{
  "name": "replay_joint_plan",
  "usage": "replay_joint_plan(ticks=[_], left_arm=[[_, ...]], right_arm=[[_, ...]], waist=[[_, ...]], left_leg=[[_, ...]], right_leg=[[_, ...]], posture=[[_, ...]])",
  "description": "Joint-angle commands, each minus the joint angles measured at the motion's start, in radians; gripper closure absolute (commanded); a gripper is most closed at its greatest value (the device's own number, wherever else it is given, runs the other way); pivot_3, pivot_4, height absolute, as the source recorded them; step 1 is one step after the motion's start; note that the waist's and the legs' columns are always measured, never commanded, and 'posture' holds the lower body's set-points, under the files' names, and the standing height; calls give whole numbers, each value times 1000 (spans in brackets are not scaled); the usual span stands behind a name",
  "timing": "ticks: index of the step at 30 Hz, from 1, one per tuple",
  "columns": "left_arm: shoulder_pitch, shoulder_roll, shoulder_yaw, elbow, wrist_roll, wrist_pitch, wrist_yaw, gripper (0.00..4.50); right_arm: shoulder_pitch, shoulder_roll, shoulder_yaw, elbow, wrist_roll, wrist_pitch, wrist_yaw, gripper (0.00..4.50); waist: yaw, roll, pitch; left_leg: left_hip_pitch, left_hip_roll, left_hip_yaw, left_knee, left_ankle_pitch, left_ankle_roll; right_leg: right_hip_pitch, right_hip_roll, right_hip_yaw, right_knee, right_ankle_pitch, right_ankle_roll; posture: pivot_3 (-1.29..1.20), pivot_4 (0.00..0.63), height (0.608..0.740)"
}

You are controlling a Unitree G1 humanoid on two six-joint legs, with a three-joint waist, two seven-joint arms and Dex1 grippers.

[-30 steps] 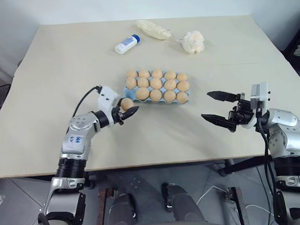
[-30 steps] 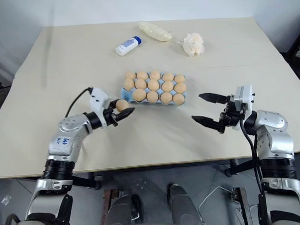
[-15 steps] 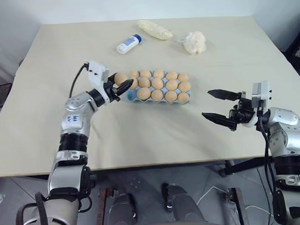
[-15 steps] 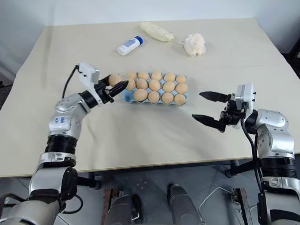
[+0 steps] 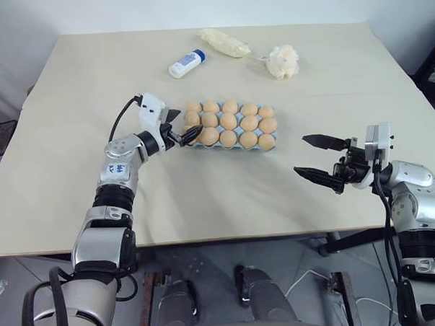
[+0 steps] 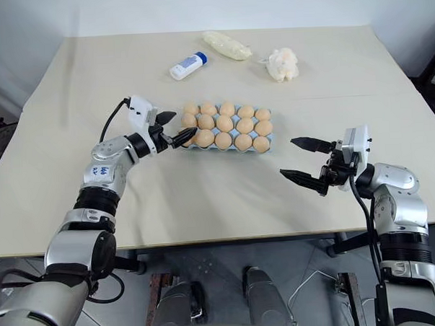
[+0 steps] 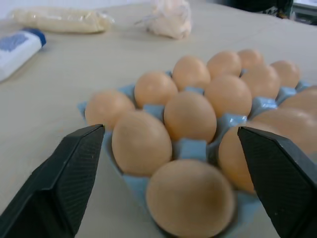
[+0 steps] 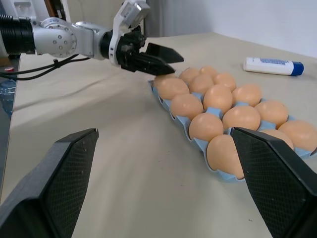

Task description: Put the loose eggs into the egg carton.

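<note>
the egg carton (image 5: pixel 229 126) sits mid-desk (image 5: pixel 71 111), every visible cup holding one of the eggs (image 7: pixel 189 115); the left gripper (image 5: pixel 185 134) hovers at its near-left corner, jaws released, grasping nothing; the right gripper (image 5: pixel 320 157) waits well to the right, jaws spread and empty

You are looking down on a wide beige table (image 5: pixel 70 104) with a plain matte top, evenly lit, its far edge meeting a pale white wall (image 5: pixel 124 12) that runs across the back. Below the table's near edge you can see a grey tiled floor (image 5: pixel 13 280) crossed by a loose cable (image 5: pixel 298 282), with dark metal table legs (image 5: pixel 354 238) underneath on the right. At the far left and far right edges, dark objects stand beside the table, too cut off for you to tell what they are.
</note>
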Motion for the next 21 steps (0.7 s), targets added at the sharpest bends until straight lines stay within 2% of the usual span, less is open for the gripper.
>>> replay_joint_plan(ticks=[1, 6, 9, 13, 21], left_arm=[[-26, 24, 20, -64, -48, 31, -82, 32], [-26, 65, 51, -123, -106, 86, -172, 32], [-6, 102, 83, -188, -142, 154, -165, 32], [83, 187, 69, -268, -168, 162, -336, 32], [199, 325, 51, -311, -174, 223, -530, 32]], right_arm=[[-30, -22, -16, -19, 9, 0, 1, 0], [-59, -27, -10, -1, 3, 2, 14, 0], [-81, -31, -1, 12, 0, 5, 33, 0], [-110, -39, 17, 40, -13, 6, 70, 0], [-155, -62, 58, 118, -53, -16, 146, 0]], waist=[[-2, 0, 0], [-3, 0, 0], [-4, 0, 0], [-5, 0, 0], [-5, 1, 0]], left_leg=[[0, 0, 0, 0, 0, 0], [0, 1, 1, 0, 0, 0], [0, 1, 2, 0, 0, -1], [0, 1, 3, -1, 0, -1], [0, 2, 3, 1, 0, -1]], right_leg=[[0, 0, 0, 0, 0, 0], [-1, 1, 0, 1, 0, -1], [-1, 1, 0, 1, 0, -1], [-1, 1, 0, 2, 0, -1], [-2, 1, 0, 3, -1, -2]], posture=[[0, 150, 740], [0, 150, 740], [0, 150, 740], [0, 150, 740], [0, 150, 740]])
